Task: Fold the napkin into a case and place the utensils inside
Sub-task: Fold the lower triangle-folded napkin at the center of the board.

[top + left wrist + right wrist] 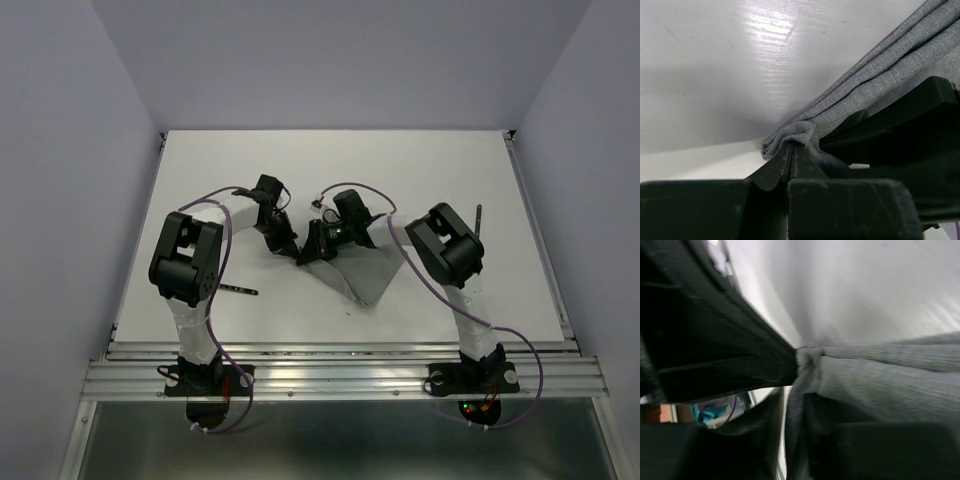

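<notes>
The grey napkin (370,272) lies partly folded at the table's middle, its left end lifted between both grippers. My left gripper (292,248) is shut on a bunched corner of the napkin (880,85), with the jaws (791,150) pressed together on the cloth. My right gripper (318,245) sits right beside it. In the blurred right wrist view its jaws (795,405) stand slightly apart, the napkin (890,385) hanging between them with a gap on the left side. One utensil (238,290) lies by the left arm. Another utensil (479,222) pokes out behind the right arm.
The white table (400,170) is bounded by pale walls at the back and sides. An aluminium rail (340,370) runs along the near edge, where both arm bases are bolted. The right gripper's black body (900,125) crowds the left wrist view.
</notes>
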Robot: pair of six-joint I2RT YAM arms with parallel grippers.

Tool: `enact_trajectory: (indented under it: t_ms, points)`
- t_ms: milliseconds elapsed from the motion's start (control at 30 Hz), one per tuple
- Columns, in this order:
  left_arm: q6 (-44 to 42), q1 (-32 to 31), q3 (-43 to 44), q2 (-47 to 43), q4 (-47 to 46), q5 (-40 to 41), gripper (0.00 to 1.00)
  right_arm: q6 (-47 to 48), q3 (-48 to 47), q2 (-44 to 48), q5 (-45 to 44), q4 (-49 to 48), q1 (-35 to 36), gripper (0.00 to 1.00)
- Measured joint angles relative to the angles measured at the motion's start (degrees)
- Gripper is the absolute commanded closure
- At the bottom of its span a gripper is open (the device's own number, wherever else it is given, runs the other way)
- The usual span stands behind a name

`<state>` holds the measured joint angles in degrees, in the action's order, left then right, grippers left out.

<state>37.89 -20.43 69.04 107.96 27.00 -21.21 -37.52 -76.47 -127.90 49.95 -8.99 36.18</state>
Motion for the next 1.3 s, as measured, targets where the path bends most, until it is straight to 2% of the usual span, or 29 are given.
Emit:
enact_trajectory:
  t_ms: [67, 167, 467, 633, 733, 933, 1033, 1167, 1300]
  points:
    - [0.0, -0.04, 0.11, 0.24, 0.02, -0.04, 0.96, 0.28, -0.07, 0.33, -0.07, 0.31, -0.17, 0.42]
    - [0.0, -0.13, 0.11, 0.35, -0.2, -0.17, 0.96, 1.64, -0.33, 2.62, -1.38, 2.71, -0.07, 0.31]
    - [-0.13, -0.11, 0.11, 0.7, -0.42, -0.68, 0.96, 7.85, 0.94, 10.95, -9.86, 12.39, 0.11, 0.29]
    - [-0.44, -0.09, 0.11, 0.72, -0.42, -0.81, 0.96, 9.84, 6.75, 16.09, -12.96, 14.97, 0.11, 0.29]
    - [-0.59, -0.09, 0.11, 0.72, -0.44, -0.85, 0.96, 10.67, 10.75, 18.73, -15.08, 16.09, 0.11, 0.25]
    - [-0.61, -0.09, 0.48, 1.09, -0.2, -1.07, 0.96, 12.94, 18.25, 28.44, -21.73, 19.74, 0.31, 0.25]
    - [-0.59, -0.09, 0.83, 1.42, -0.02, -1.38, 0.96, 14.25, 19.69, 33.18, -26.8, 21.73, 1.36, 0.25]
    - [-0.59, -0.09, 0.87, 1.49, -0.02, -1.51, 0.95, 15.12, 22.32, 38.62, -32.98, 24.02, 6.38, 0.24]
    - [-0.61, -0.09, 0.87, 1.49, 0.0, -1.51, 0.96, 15.17, 25.24, 41.0, -37.09, 25.38, 9.33, 0.24]
